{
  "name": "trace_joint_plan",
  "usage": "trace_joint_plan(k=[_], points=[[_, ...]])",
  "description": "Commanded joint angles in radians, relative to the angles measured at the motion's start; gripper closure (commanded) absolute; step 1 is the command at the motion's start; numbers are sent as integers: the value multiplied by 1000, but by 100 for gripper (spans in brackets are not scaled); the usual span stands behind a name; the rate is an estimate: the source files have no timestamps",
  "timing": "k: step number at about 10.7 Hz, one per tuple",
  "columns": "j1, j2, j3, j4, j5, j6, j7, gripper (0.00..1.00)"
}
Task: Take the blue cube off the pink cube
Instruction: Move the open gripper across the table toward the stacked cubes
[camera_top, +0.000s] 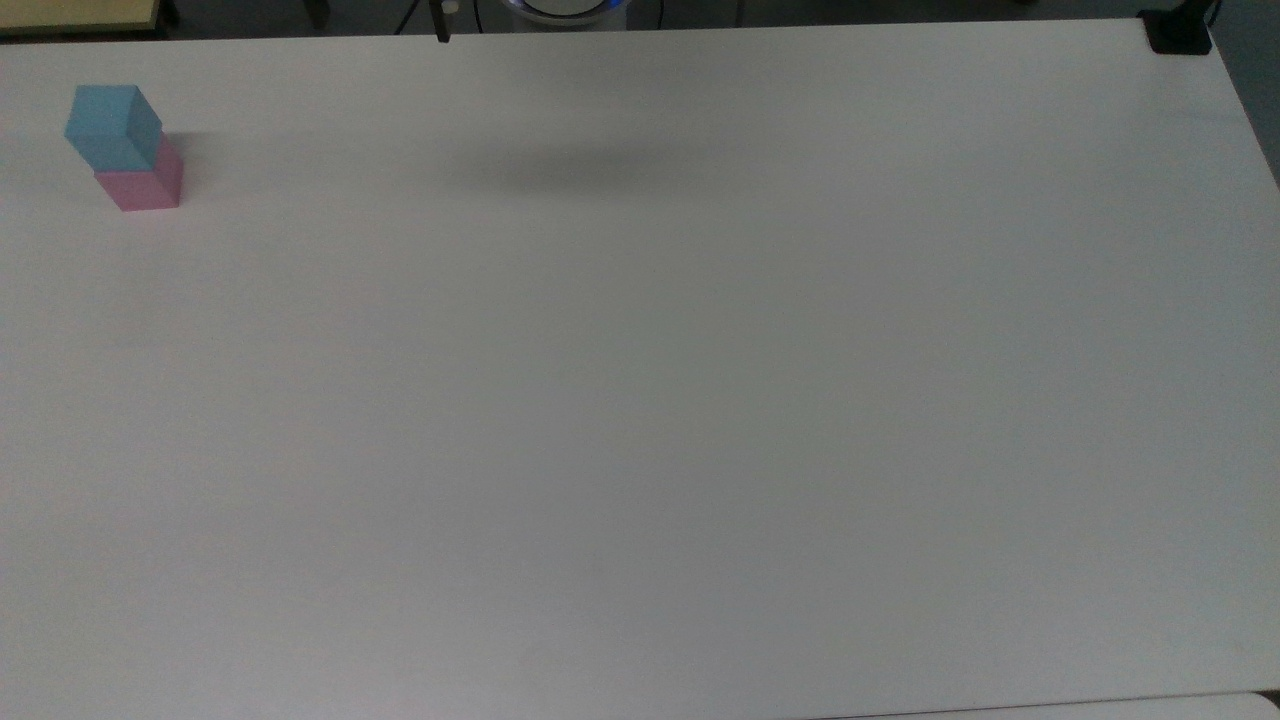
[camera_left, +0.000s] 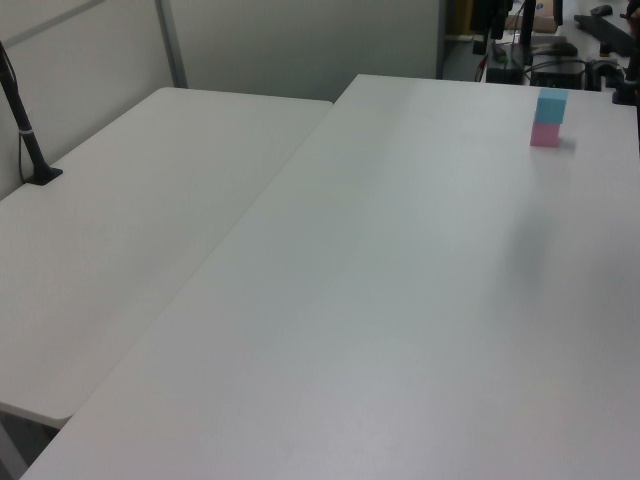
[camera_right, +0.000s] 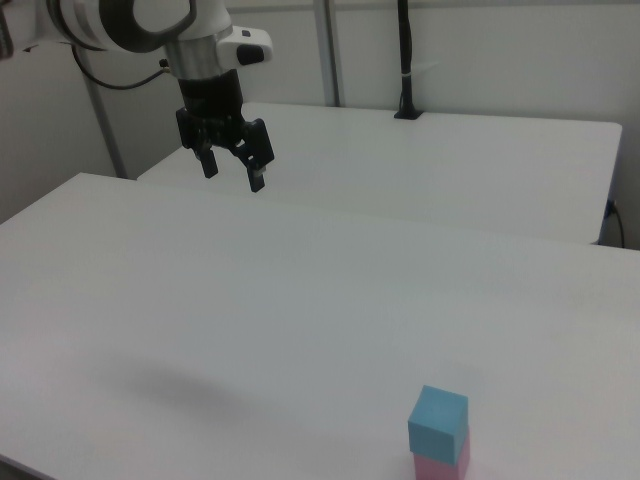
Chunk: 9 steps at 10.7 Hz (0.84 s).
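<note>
Gripper (camera_right: 230, 172) hanging high, fingers spread, holding nothing, well apart from blue cube (camera_right: 438, 424) sitting on pink cube (camera_right: 443, 466). Approach step; next: travelling over stack, descending.

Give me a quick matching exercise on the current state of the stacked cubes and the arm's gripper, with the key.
Things:
1. small matte sky-blue cube
2. small matte pale pink cube
3. black two-finger gripper
4. white table

States:
A. at the bottom of the stack
B. carries the stack
C. raised, jaws open, holding nothing
D. on top of the other cube

Pairs: 1-D, 2-A, 3-C, 4-B
</note>
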Motion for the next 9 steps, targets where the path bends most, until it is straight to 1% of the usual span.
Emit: trace_joint_plan(k=[1, 2, 3, 4, 6, 7, 8, 9], points=[[15, -20, -22, -20, -15, -15, -16, 0], [-16, -23, -25, -20, -15, -21, -25, 0], [-47, -23, -27, -18, -17, -21, -81, 0], [-88, -23, -28, -20, -19, -23, -206, 0], [-191, -20, -30, -29, -20, -38, -517, 0], [-238, -17, -30, -37, -34, -34, -634, 0], [-286, -14, -30, -55, -58, -29, -676, 0], [-330, -13, -30, -87, -71, -8, -681, 0]])
